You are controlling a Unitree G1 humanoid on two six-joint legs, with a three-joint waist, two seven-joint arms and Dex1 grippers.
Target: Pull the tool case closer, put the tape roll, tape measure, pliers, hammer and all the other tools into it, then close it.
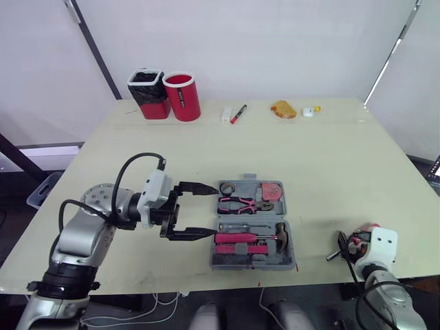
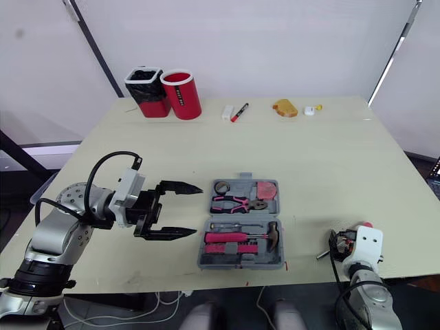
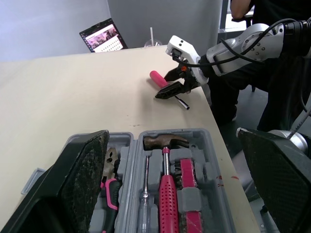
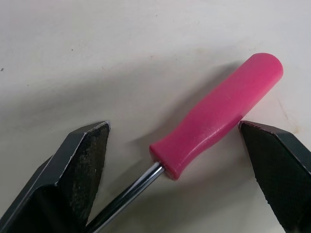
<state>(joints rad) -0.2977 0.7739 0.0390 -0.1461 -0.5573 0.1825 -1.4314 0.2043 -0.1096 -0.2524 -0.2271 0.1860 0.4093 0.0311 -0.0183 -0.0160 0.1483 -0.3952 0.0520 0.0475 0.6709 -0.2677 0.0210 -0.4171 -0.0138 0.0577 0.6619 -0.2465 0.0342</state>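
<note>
The grey tool case lies open near the table's front edge. In it are pink-handled pliers, a hammer, a small ring-shaped roll and a pink tape measure. My left gripper is open, its fingertips at the case's left edge with nothing between them. A pink-handled screwdriver lies on the table at the front right. My right gripper is open with one finger on each side of the handle. The left wrist view also shows the right gripper over the screwdriver.
At the back of the table stand a red cup and a black-lined red container. A marker, a white block, an orange object and a small white piece lie there too. A laptop and a person are off the table's right side.
</note>
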